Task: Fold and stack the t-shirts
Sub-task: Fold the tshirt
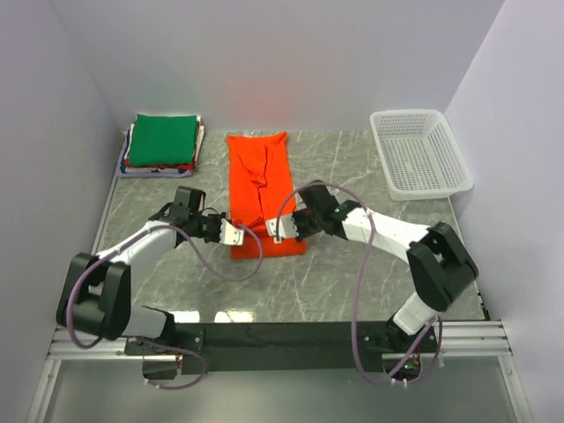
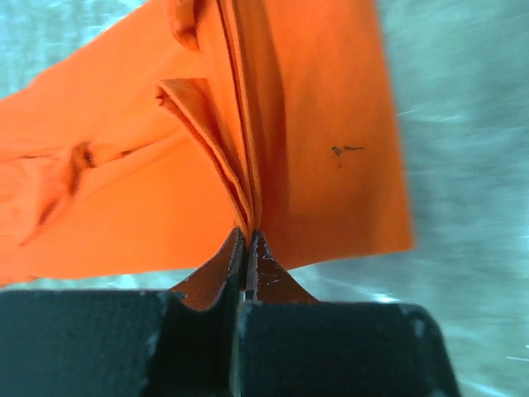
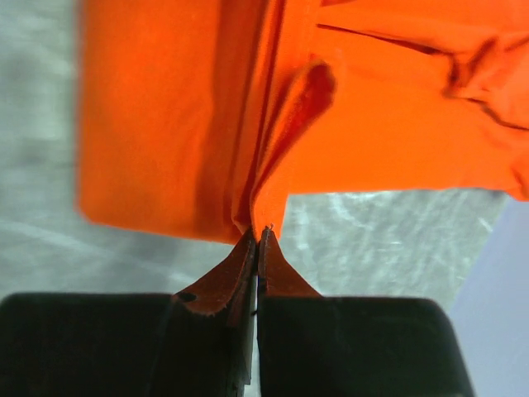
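A bright orange t-shirt [image 1: 262,189] lies as a long narrow strip in the middle of the table, its near end lifted. My left gripper [image 1: 234,233] is shut on the strip's near left edge, and the cloth [image 2: 314,149] bunches into folds right at its tips [image 2: 249,236]. My right gripper [image 1: 278,231] is shut on the near right edge, and orange cloth [image 3: 165,124] fans out from its tips [image 3: 257,233]. A stack of folded t-shirts [image 1: 161,144], green on top with red and white under it, sits at the far left.
A white plastic lattice basket [image 1: 419,153] stands at the far right by the wall. White walls close in the left, back and right sides. The grey marble tabletop [image 1: 352,282] lies bare between the shirt and the arm bases.
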